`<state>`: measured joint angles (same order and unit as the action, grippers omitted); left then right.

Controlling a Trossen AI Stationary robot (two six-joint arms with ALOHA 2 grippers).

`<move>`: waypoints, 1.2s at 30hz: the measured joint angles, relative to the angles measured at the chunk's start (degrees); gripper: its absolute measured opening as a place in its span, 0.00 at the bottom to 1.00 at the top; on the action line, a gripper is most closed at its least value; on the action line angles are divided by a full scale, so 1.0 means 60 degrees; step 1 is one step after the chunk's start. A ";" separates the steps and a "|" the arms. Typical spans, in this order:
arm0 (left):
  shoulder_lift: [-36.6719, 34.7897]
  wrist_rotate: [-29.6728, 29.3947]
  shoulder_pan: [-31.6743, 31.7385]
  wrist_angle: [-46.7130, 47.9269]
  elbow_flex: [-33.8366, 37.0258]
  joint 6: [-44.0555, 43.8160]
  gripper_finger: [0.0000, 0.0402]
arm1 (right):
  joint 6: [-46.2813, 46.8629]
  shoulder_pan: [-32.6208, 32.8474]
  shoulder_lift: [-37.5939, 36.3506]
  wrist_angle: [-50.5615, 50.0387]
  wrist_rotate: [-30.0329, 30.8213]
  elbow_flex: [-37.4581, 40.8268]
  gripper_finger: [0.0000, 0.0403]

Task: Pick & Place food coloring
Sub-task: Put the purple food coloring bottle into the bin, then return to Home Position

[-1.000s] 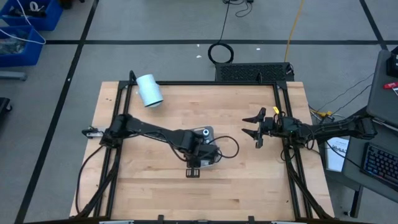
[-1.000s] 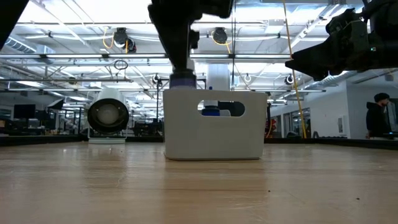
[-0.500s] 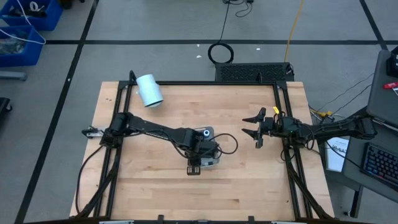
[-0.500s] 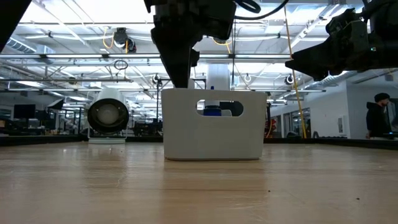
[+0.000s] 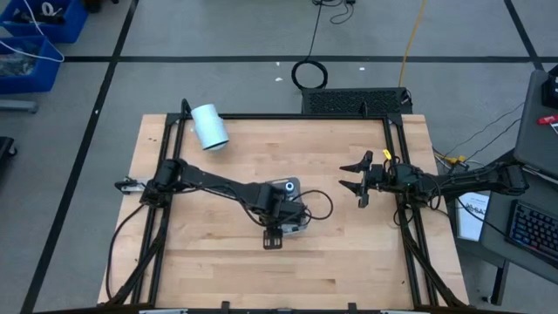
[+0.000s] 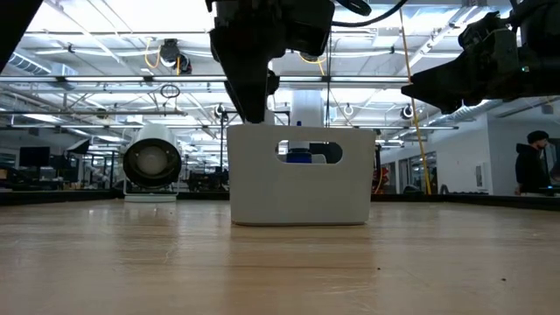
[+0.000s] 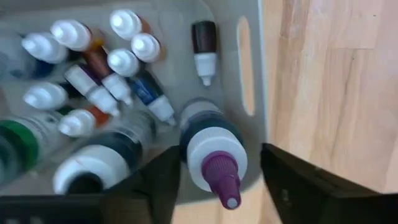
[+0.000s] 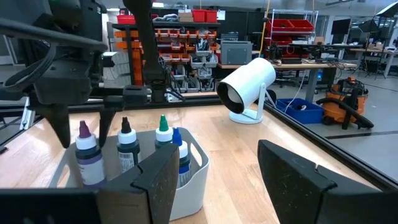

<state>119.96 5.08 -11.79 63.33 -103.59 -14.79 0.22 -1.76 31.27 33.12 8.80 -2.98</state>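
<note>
floor (image 5: pixel 261 35): grey, dark lines | shelving (image 8: pixel 186 37): red bins

We see a pale grey bin (image 7: pixel 252 37) on our light, wood-grained desk (image 5: pixel 349 244). Inside it, the food coloring (image 7: pixel 124 62) bottles mostly wear white caps over dark, orange and blue bodies. One bottle (image 7: pixel 213 149) has a purple tip on a white collar; another (image 8: pixel 163 127) is green-topped. The lamp-like cylinder (image 5: pixel 209 126) is white, and both arms are black.
</note>
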 joint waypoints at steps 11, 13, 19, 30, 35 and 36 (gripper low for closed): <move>-0.0117 0.0616 0.0000 -0.0050 -0.0504 -0.0113 0.81 | 0.0001 -0.0003 0.0000 0.0001 0.0007 -0.0004 0.51; -0.0383 0.0410 -0.0085 -0.0130 -0.0748 0.0308 0.83 | 0.0001 0.0000 -0.0004 0.0002 0.0015 0.0000 0.51; -0.2174 -0.2137 -0.0580 -0.1327 -0.0654 0.1552 0.86 | 0.0085 -0.0001 -0.0004 0.0008 0.0022 -0.0002 0.51; -0.8388 -0.4638 -0.1232 -0.8479 0.7736 0.2596 0.85 | 0.0358 -0.0001 0.0004 -0.0277 -0.0008 -0.0001 0.51; -1.1643 -0.4602 -0.0709 -1.0571 1.1529 0.2684 0.85 | 0.0415 0.0000 0.0004 0.0264 -0.0479 -0.0003 0.51; -1.2274 -0.4607 -0.0572 -1.0907 1.2142 0.2628 0.86 | 0.0452 0.0000 0.0004 0.0363 -0.0512 0.0000 0.51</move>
<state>46.32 -22.57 -15.23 -2.11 -30.74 0.98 2.93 -1.76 31.29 35.29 5.72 -2.99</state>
